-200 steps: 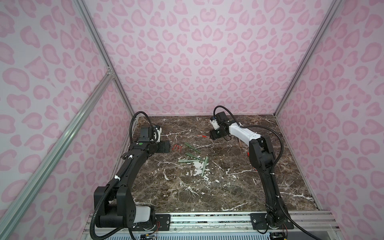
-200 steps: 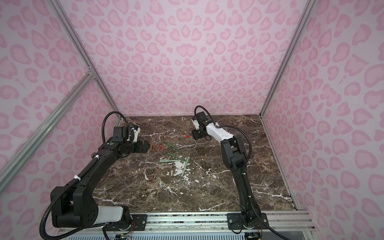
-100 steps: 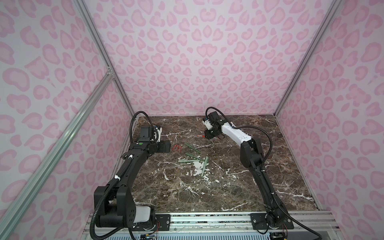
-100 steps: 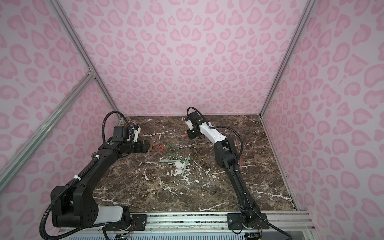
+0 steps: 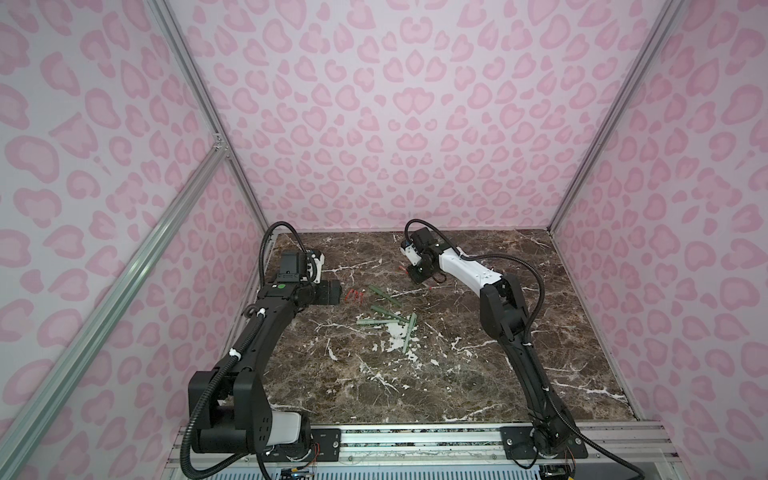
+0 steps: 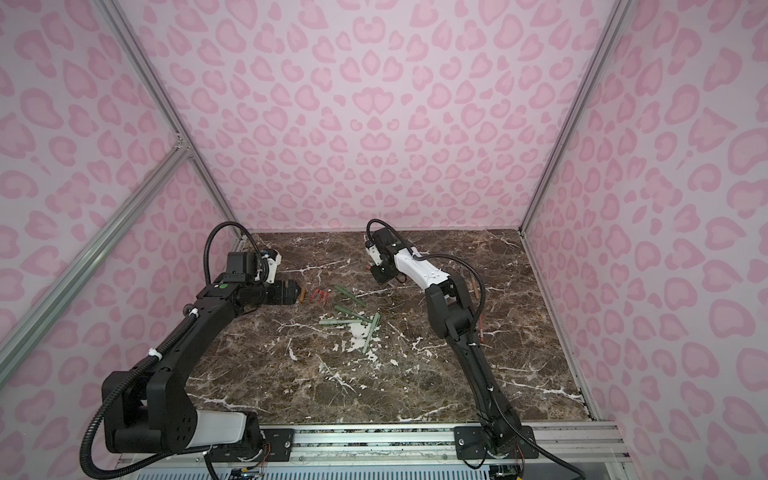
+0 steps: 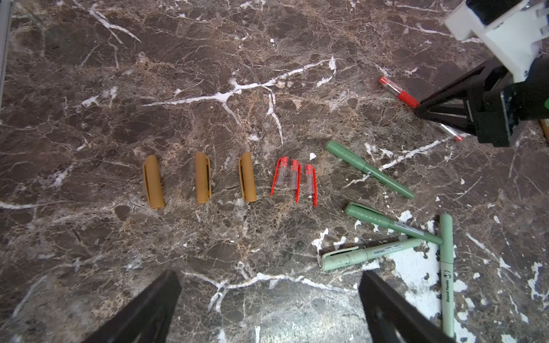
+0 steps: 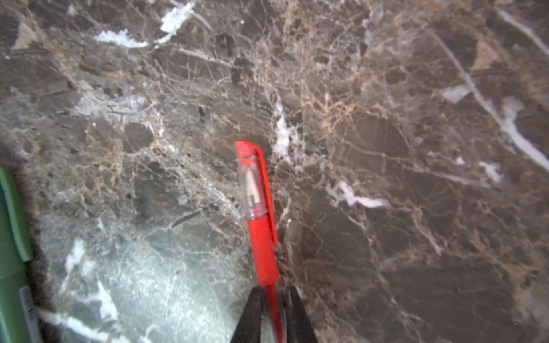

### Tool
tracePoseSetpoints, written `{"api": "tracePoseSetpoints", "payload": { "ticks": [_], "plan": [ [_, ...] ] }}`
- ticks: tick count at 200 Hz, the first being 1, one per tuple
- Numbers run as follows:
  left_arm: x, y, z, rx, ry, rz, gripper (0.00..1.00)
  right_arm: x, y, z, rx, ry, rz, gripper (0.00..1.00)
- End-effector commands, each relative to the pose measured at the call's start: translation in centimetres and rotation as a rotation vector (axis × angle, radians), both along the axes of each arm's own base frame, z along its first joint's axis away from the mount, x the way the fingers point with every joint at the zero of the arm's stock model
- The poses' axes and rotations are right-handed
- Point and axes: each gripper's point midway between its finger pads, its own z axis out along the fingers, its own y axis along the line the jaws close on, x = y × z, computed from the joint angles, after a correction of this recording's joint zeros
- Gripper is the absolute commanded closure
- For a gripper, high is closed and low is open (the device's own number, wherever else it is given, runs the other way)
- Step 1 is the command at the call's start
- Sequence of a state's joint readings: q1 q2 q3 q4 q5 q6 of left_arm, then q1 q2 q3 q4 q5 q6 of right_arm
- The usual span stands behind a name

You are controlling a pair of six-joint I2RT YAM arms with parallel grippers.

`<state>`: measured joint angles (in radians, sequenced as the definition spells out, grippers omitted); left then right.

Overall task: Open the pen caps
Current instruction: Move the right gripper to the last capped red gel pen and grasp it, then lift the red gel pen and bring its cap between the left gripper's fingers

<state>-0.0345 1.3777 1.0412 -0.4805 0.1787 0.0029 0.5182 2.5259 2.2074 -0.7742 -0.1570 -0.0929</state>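
Red pen (image 8: pixel 263 246) pinched, cap (image 8: pixel 252 184) still on
Right gripper (image 8: pixel 275 292) is clamped on the barrel just past the green pens (image 7: pixel 370 170), left gripper (image 7: pixel 269 274) hangs wide open near them; that cap looks light, slick and thin, so I'd grab its body, not the clip

A dark marble table (image 7: pixel 208 74) is carrying three tan caps (image 7: pixel 203 178) and three red caps (image 7: pixel 294 178), lying in one row just ahead of the wide-apart left jaws. Four green pens (image 7: pixel 368 169) are lying between left and right jaws. A capped red pen (image 8: pixel 258 213) is passing between the right jaws.
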Motion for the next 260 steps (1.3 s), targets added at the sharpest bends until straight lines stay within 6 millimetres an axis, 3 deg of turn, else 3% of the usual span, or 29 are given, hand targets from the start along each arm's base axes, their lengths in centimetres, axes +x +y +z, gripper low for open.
{"api": "tracePoseSetpoints", "payload": {
  "ticks": [1,30,75,79,106,143,178,182,191,247,260],
  "plan": [
    [0.4,-0.4,0.8,-0.011,-0.018,-0.019,0.02,-2.5,-1.2,-1.6,-0.073,0.078,0.008,0.89],
    [0.5,-1.1,1.7,-0.045,-0.031,-0.049,0.02,-3.3,-1.2,-0.4,-0.047,0.066,-0.011,0.96],
    [0.0,-3.2,3.6,-0.148,-0.045,-0.132,0.02,-4.3,-1.0,2.4,0.057,0.031,-0.07,0.97],
    [0.0,-3.5,3.7,-0.159,-0.045,-0.141,0.02,-4.2,-0.9,3.7,0.081,0.012,-0.078,0.97],
    [-0.3,-4.8,4.4,-0.236,-0.038,-0.182,0.02,-5.3,-0.2,5.9,0.194,-0.002,-0.127,0.97],
    [-0.8,-7.6,6.2,-0.427,-0.014,-0.258,0.02,-7.7,2.2,9.5,0.364,-0.034,-0.156,0.97],
    [-0.4,-9.0,6.4,-0.575,0.03,-0.251,0.02,-9.8,5.2,13.6,0.508,-0.092,-0.154,0.97],
    [-0.3,-9.1,6.4,-0.589,0.035,-0.248,0.01,-10.5,5.1,12.7,0.5,-0.076,-0.158,0.97],
    [-0.1,-9.4,6.3,-0.618,0.045,-0.246,0.0,-11.2,6.1,13.5,0.521,-0.09,-0.141,0.97],
    [1.4,-10.6,5.8,-0.706,0.103,-0.236,0.17,-14.8,10.4,15.5,0.566,-0.122,-0.053,0.97],
    [1.8,-10.8,5.1,-0.691,0.119,-0.223,0.28,-15.3,11.2,15.6,0.57,-0.122,-0.037,0.97]
  ]
}}
